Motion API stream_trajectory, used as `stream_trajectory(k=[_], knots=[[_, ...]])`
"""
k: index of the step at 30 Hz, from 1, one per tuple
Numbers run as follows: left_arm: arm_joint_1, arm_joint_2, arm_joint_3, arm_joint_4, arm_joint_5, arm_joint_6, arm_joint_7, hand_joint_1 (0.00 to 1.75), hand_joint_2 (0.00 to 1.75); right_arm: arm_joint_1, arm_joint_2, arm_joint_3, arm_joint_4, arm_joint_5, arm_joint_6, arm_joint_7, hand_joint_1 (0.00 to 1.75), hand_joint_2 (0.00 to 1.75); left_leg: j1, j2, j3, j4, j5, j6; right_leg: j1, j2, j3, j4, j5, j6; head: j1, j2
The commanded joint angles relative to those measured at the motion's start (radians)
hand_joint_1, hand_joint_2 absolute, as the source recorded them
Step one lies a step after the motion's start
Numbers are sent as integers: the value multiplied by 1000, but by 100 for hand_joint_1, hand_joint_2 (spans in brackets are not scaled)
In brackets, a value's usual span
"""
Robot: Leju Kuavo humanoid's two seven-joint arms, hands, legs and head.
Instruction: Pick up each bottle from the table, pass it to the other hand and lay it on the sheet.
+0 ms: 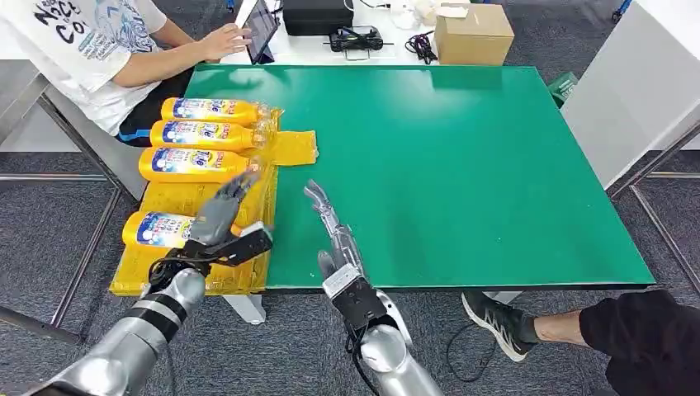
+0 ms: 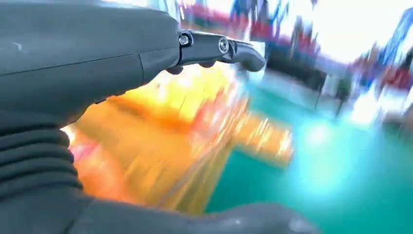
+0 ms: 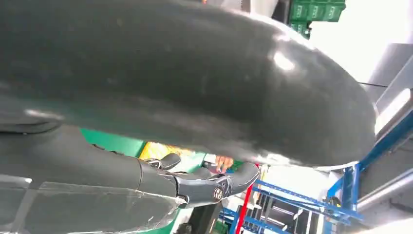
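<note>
Hovering over the yellow sheet (image 1: 177, 202), my left hand (image 1: 221, 210) has its fingers loosely extended and grips nothing; the nearest bottle (image 1: 161, 229) lies just beside and partly under it. 3 more bottles (image 1: 202, 136) lie side by side farther along the sheet. My right hand (image 1: 330, 223) is stretched flat and empty above the green table (image 1: 462, 165).

1. The sheet (image 1: 293, 148) lies along the table's (image 1: 462, 165) left edge.
2. Four bottles lie side by side on it: the farthest bottle (image 1: 210, 110), second bottle (image 1: 205, 134), third bottle (image 1: 194, 163) and nearest bottle (image 1: 161, 228).
3. The left hand (image 1: 219, 214) is above the sheet, between the third and nearest bottles.
4. The right hand (image 1: 334, 231) is over the table, right of the sheet.
5. A cardboard box (image 1: 473, 33) stands behind the table.
</note>
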Motion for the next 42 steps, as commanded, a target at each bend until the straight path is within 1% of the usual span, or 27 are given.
stream_trajectory(k=[1,2,3,4,5,6,8,9,10,12,16,19,20,21,22,23,24,25,27,29,30,35,36,37,38,39,42], knots=[[48,-97,199,-179,-39,83,-18,0,0,-26,-14,25,58,1,-10,12,0,0,1,1,4,0,-2,-1,1,1,4,0,-2,-2,0,0],[50,-96,200,-178,-39,83,-18,0,0,-26,-14,25,58,1,-10,12,0,0,1,1,3,-1,-1,-1,1,1,3,-1,-1,-2,0,0],[52,-104,219,-184,-79,187,-46,0,0,-27,-15,27,58,1,-9,12,0,0,1,2,6,-1,-3,-2,1,1,5,-1,-2,-2,0,0],[57,-123,250,-197,-107,303,-63,0,0,-31,-13,32,65,0,-8,15,0,0,1,1,3,-1,-1,-1,1,1,2,-1,-1,-2,0,0],[76,-152,314,-261,-161,332,-76,0,0,-34,-13,40,74,-1,-8,18,0,0,1,2,4,0,-2,-1,1,1,4,-1,-1,-2,0,0],[120,-257,498,-399,-306,332,-175,0,0,-42,-15,54,92,-4,-7,23,0,0,1,2,3,0,-2,-1,1,1,3,-1,-1,-2,0,0],[130,-290,498,-436,-181,332,-182,0,0,-40,-17,67,113,-9,-28,24,0,0,2,2,2,2,-3,-1,2,1,2,0,-2,-1,0,0],[121,-277,435,-381,52,313,-182,0,0,-30,-22,70,117,-7,-53,22,0,0,2,1,0,1,-2,0,2,1,1,0,-1,-1,0,0],[127,-279,413,-384,254,231,-171,0,0,-20,-30,71,113,-7,-75,20,0,0,2,2,2,2,-3,-1,2,1,2,0,-2,-1,0,0],[154,-268,370,-420,495,99,-134,0,0,0,-47,67,103,-11,-102,20,0,0,1,-1,7,-2,-3,-1,1,-2,8,-2,-3,-1,0,0],[183,-265,354,-450,760,-101,-39,0,0,39,-54,11,42,-19,-170,-15,0,0,1,0,5,-1,-3,-1,1,0,6,-2,-2,-2,0,0],[214,-258,351,-469,863,-170,11,0,0,113,-43,-62,-107,-16,-307,-74,0,0,0,-3,1,-1,-2,-1,0,-3,2,-1,-2,-1,0,0],[230,-254,349,-480,878,-181,18,0,0,138,-43,-82,-160,-11,-347,-83,0,0,0,-2,4,-1,-3,-1,0,-2,4,-1,-3,-2,0,0],[253,-256,354,-496,906,-196,30,0,0,171,-39,-114,-224,-4,-410,-101,0,175,0,-1,1,0,-3,-1,0,-1,1,-1,-2,-1,0,0],[268,-253,352,-506,911,-202,33,0,175,187,-44,-128,-260,0,-433,-105,0,175,0,0,5,-1,-4,-1,0,-1,5,-1,-4,-2,0,0],[288,-254,354,-524,919,-207,32,0,175,213,-38,-156,-306,5,-479,-118,0,175,0,-1,2,-1,-3,-1,0,-1,2,-1,-2,-1,0,0],[312,-252,350,-542,938,-230,40,0,175,239,-35,-187,-347,2,-510,-124,0,175,0,0,5,-1,-4,-1,0,-1,5,-1,-4,-2,0,0],[330,-248,344,-556,933,-234,36,0,175,254,-31,-211,-368,-7,-528,-133,0,175,0,-1,1,-1,-3,-1,0,-2,1,-1,-2,-1,0,0],[375,-237,327,-582,926,-252,39,0,175,284,-24,-256,-389,-24,-545,-145,0,175,0,-2,7,-1,-6,-1,0,-2,7,-1,-5,-2,0,0],[419,-238,321,-609,917,-270,33,0,175,303,-13,-287,-386,-33,-550,-162,0,175,0,0,2,-1,-4,-2,0,0,2,-2,-2,-1,0,0],[434,-238,321,-619,916,-274,30,0,175,306,-14,-291,-382,-38,-544,-168,0,175,0,0,4,-1,-6,-2,0,0,4,-2,-3,-1,0,0],[441,-233,312,-632,892,-273,14,0,175,306,-9,-294,-369,-28,-559,-168,0,175,0,0,3,0,-6,-3,0,0,2,-1,-4,-3,0,0],[471,-232,308,-663,886,-284,-1,0,175,315,-13,-303,-363,-22,-568,-168,0,175,0,0,5,-1,-7,-3,1,0,4,-1,-4,-3,0,0],[498,-227,300,-693,867,-284,-23,0,175,323,-16,-312,-358,-21,-572,-168,0,175,0,0,1,-1,-5,-2,0,0,0,-2,-3,-2,0,0],[526,-224,296,-725,844,-278,-41,0,175,329,-18,-322,-349,-18,-570,-166,0,175,1,1,5,-1,-7,-3,1,1,4,-2,-4,-3,0,0],[568,-218,289,-763,830,-287,-44,0,175,340,-15,-340,-336,-22,-555,-155,0,175,0,1,3,-1,-6,-3,1,1,2,-2,-3,-2,0,0],[664,-214,272,-830,771,-285,-71,0,175,360,-5,-383,-277,-25,-513,-137,0,175,0,4,7,-2,-8,-3,1,3,6,-3,-4,-3,0,0]])
